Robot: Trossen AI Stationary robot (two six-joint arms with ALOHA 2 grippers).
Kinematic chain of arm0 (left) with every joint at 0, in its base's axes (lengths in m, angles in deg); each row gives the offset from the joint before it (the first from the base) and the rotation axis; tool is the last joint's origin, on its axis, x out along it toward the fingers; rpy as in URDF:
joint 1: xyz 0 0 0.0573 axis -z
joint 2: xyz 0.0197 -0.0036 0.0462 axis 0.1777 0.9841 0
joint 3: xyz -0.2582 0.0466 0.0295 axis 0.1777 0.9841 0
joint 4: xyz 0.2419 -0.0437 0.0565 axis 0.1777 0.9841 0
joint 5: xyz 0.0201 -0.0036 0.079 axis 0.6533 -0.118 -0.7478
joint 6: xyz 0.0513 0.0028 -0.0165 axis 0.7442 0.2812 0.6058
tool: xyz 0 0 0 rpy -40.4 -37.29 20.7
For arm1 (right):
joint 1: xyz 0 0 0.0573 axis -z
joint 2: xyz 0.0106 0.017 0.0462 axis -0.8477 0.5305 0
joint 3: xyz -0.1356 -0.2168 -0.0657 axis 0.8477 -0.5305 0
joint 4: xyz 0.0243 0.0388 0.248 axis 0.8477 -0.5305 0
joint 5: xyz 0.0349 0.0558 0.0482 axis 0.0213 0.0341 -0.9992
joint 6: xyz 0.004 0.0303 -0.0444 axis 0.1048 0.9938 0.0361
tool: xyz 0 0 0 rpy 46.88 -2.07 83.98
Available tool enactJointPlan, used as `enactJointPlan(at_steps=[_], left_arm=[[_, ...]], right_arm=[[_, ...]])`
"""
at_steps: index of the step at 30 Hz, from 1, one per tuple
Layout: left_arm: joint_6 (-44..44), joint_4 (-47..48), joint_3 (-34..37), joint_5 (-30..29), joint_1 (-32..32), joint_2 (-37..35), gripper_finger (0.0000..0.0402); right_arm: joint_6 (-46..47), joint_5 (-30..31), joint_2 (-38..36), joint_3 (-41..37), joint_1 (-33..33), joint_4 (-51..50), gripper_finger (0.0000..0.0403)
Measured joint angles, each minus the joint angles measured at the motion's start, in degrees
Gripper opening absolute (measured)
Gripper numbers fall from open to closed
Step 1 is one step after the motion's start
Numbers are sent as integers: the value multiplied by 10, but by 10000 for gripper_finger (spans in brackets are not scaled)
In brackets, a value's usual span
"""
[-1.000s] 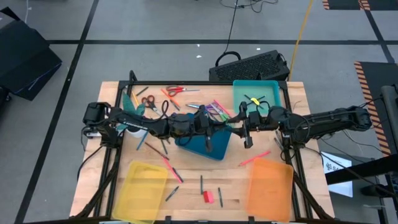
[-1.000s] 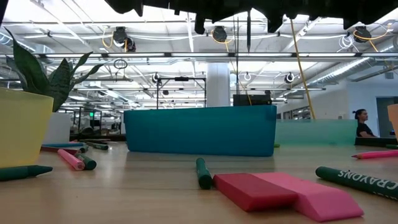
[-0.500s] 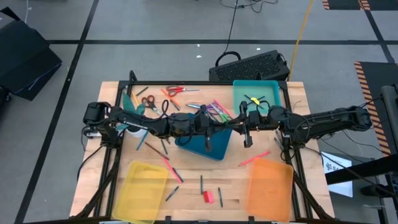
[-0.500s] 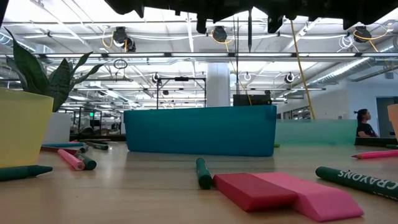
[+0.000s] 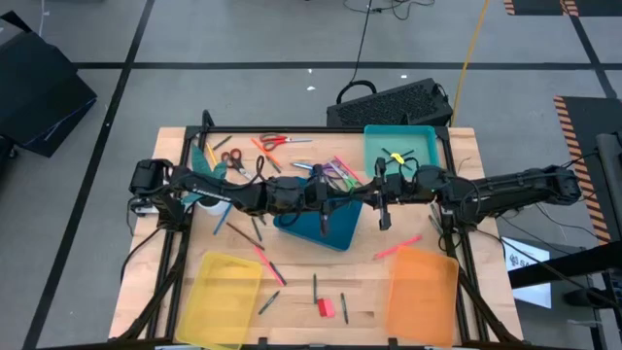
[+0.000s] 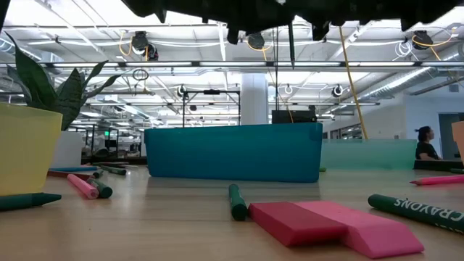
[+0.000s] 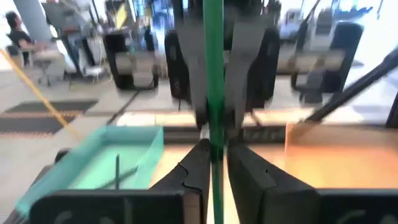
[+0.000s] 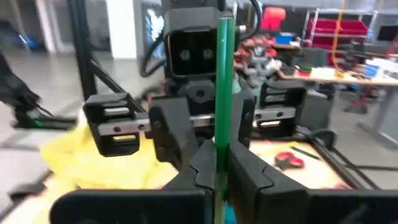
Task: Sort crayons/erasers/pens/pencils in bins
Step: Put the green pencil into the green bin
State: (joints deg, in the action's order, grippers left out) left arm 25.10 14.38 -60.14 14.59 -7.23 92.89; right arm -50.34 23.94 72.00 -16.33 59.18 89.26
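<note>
Two grippers meet above the middle of the table point(image 5: 175, 267), over the dark blue bin point(image 5: 313, 226). The left gripper point(image 7: 212, 163) is letting go of a thin green stick point(image 7: 214, 74), and the right gripper point(image 8: 221, 163) pinches the same stick; each faces the other close by. A red eraser point(image 6: 296, 221) and a pink eraser point(image 6: 366, 230) lie touching near the table's front edge, between the yellow bin point(image 5: 222, 284) and orange bin point(image 5: 422, 292). The teal bin point(image 5: 400, 148) sits at the far right.
</note>
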Motion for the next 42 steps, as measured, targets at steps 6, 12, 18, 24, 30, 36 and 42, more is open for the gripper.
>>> enactJointPlan(at_steps=[6,12,18,24,30,36,42], left_arm=[[-8,159,0,-106,0,-68,158],[-59,366,0,-137,5,-166,254],[-120,500,0,-172,23,-223,283],[-138,525,0,-210,32,-234,285],[-138,533,0,-215,25,-233,285],[-137,542,0,-223,12,-233,285],[-148,545,13,-228,-6,-234,285]], right_arm=[[-55,39,-1,102,29,-199,12],[-97,72,0,182,110,-414,12],[-150,111,2,190,227,-537,12],[-175,111,50,190,345,-580,12],[-200,111,132,190,427,-582,12],[-241,115,195,213,465,-609,12],[-308,155,255,260,480,-636,12]])
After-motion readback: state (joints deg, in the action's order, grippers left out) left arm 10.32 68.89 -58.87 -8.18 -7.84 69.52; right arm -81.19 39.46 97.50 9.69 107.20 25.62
